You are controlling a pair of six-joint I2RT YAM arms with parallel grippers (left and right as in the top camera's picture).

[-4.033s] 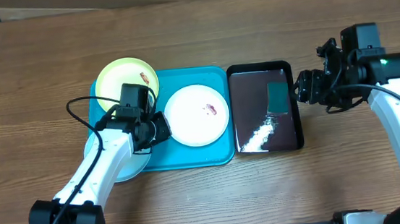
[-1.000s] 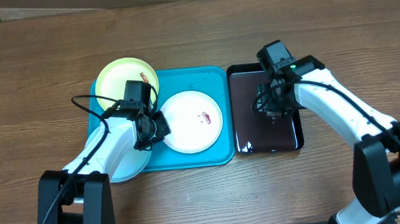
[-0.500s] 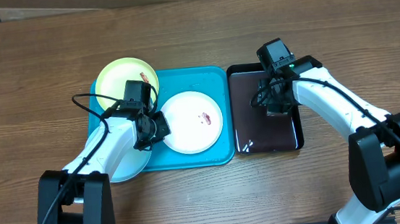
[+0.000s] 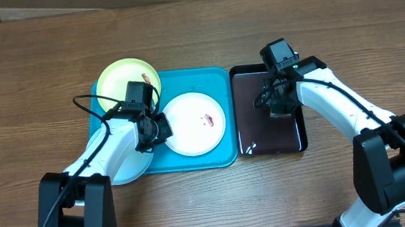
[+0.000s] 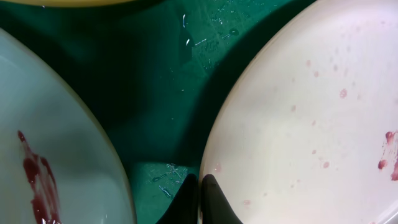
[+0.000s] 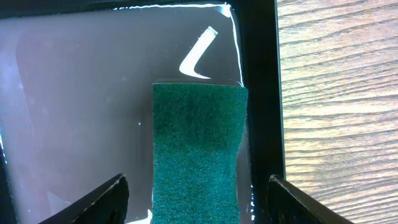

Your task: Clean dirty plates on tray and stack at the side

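Note:
The turquoise tray [image 4: 218, 83] carries a yellow-green plate [image 4: 122, 80] at its back left and a white plate [image 4: 196, 125] with red specks in the middle. A pale blue plate [image 4: 123, 173] with a red streak lies at the front left, mostly under my left arm. My left gripper [image 4: 161, 129] is shut, its tips [image 5: 200, 200] pinching the left rim of the white plate [image 5: 311, 112], with the pale blue plate [image 5: 56, 143] beside it. My right gripper [image 6: 196, 202] hangs open over a green sponge [image 6: 199, 155], one finger on each side without touching it.
A glossy black pan [image 4: 271, 137] holding liquid stands right of the tray, with my right gripper [image 4: 279, 105] above it. In the right wrist view the pan's wall [image 6: 258, 93] borders bare wooden table [image 6: 336, 93]. Wood surrounds the tray on all sides but the right.
Four seconds ago my right arm was right of the pan; it now hovers over the sponge, barely shifting in the last second. The white plate slid slightly left and forward. My left arm is still.

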